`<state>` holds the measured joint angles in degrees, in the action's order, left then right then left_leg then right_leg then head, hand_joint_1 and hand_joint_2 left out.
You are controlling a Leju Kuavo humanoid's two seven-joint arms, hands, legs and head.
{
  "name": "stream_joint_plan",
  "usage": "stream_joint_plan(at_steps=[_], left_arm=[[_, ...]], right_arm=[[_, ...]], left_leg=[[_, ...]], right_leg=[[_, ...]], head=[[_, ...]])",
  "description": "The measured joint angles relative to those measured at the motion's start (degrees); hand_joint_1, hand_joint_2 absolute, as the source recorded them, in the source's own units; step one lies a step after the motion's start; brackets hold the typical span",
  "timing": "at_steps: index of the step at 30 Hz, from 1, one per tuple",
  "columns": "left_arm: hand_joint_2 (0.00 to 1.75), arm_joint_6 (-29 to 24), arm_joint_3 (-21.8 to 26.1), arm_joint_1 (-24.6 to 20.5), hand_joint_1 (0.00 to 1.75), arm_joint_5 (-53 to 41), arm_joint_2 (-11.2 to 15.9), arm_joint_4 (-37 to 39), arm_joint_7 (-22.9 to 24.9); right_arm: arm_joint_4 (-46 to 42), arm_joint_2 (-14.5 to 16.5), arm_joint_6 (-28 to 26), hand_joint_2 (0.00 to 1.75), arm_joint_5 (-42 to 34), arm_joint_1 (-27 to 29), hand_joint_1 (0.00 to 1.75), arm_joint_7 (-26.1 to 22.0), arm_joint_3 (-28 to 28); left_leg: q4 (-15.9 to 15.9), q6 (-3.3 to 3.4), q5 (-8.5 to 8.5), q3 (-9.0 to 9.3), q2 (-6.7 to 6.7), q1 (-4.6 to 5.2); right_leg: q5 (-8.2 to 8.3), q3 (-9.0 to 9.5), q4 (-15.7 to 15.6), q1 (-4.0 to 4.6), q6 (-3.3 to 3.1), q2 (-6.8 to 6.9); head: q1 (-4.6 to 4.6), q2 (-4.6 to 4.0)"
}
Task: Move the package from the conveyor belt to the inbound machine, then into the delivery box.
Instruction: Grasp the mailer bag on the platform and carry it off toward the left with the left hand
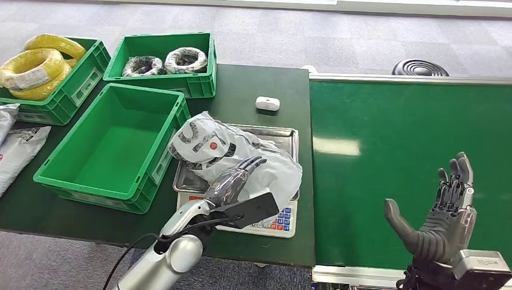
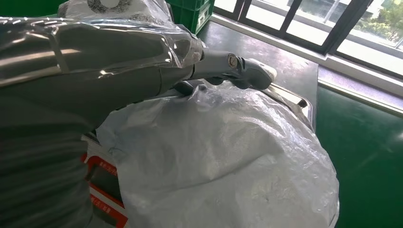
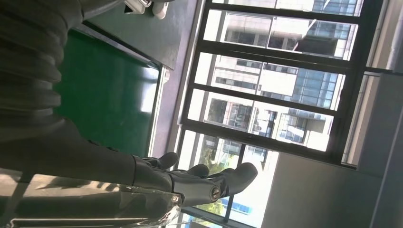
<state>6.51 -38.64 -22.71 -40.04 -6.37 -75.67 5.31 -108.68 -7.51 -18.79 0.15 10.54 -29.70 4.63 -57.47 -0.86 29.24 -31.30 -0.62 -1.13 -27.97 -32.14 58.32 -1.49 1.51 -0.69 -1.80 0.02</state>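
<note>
The package [image 1: 208,142], a crumpled white and grey plastic bag, lies on the metal tray [image 1: 284,134] of the scale, the inbound machine [image 1: 279,221], on the dark table. My left hand [image 1: 234,179] rests on top of the bag with its fingers stretched out flat. Up close, the fingers [image 2: 237,71] reach across the top of the package [image 2: 228,161]. The delivery box [image 1: 90,188], a large empty green crate, stands just left of the scale. My right hand [image 1: 439,219] is raised over the green conveyor belt [image 1: 392,139], fingers spread and holding nothing; its fingers [image 3: 209,183] show against windows.
Two green crates stand at the back of the table, one with yellow cable coils [image 1: 36,66], one with black and white coils [image 1: 163,61]. A small white device [image 1: 267,103] lies behind the scale. White bags [image 1: 18,151] lie at the left edge.
</note>
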Motion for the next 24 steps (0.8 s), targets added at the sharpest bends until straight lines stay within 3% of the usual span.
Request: stream_joint_plan(at_steps=[3,6,11,24], left_arm=[[1.75,-1.37,-1.27,-1.00,1.45,-1.63,-0.53,2.00,0.44],[1.75,-4.42,-2.69,-1.96,1.68,-4.30,-0.71,3.35,1.03],[1.75,-8.33,-3.27,-2.49,1.75,-7.62,-0.64,3.70,2.47],[1.75,-10.86,-3.37,-2.97,1.75,-15.87,0.41,3.59,4.11]], right_arm=[[0.13,0.02,-0.34,1.75,-0.07,-0.52,0.00,0.12,0.84],[0.26,0.09,-0.62,1.75,-0.07,-0.81,0.00,0.34,1.71],[0.44,0.83,0.31,1.75,0.45,-1.38,0.00,1.01,2.72],[0.99,3.22,2.52,1.75,1.60,-3.09,0.00,2.00,3.01]], left_leg=[[0.00,0.00,0.00,-0.02,0.00,0.00],[0.00,0.00,0.00,-0.03,0.00,0.00],[0.00,0.00,0.00,-0.03,0.00,0.00],[0.01,0.00,-0.01,-0.05,-0.01,0.00]], right_leg=[[0.00,-0.01,0.00,0.00,0.00,0.00],[0.00,-0.01,0.00,0.00,0.00,0.00],[0.00,-0.01,0.00,0.00,0.00,0.00],[0.00,0.00,0.01,0.00,0.00,0.00]], head=[[0.01,0.00],[0.01,0.00],[0.01,0.00],[0.01,0.00]])
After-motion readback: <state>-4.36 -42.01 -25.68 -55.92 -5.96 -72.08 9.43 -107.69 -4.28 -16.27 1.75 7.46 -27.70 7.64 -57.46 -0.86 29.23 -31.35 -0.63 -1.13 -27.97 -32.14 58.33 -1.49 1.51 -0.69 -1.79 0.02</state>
